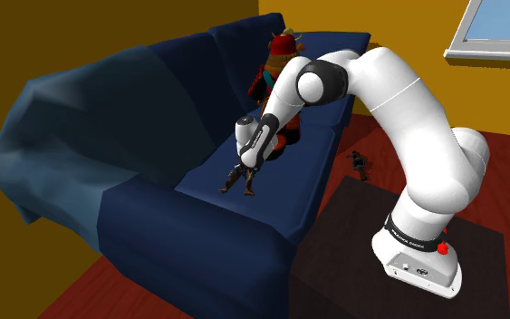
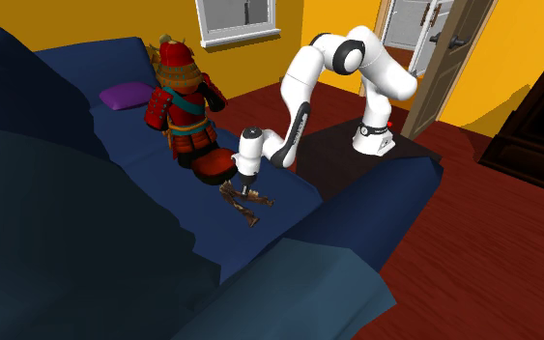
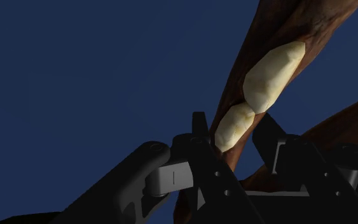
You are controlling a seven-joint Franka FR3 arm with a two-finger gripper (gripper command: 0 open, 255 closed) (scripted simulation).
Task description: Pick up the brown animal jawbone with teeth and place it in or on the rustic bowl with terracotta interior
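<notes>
The brown jawbone (image 3: 285, 28) with pale teeth runs up between my gripper's (image 3: 231, 127) two black fingers, which are shut on its lower end. In the shoulder view the gripper (image 1: 242, 172) is down at the blue sofa seat (image 1: 312, 154) with the jawbone (image 1: 235, 184) under it, resting on or just above the cushion. In the second exterior view the jawbone (image 2: 243, 205) lies a little in front of the reddish-brown bowl (image 2: 214, 169). The gripper (image 2: 245, 188) is just beside that bowl.
A red armoured figure (image 2: 178, 97) sits on the sofa right behind the bowl, with a purple cushion (image 2: 125, 95) further back. The sofa's backrest (image 1: 108, 100) rises beyond the seat. A small dark object (image 1: 360, 161) lies on the red floor by the dark stand (image 1: 352, 245).
</notes>
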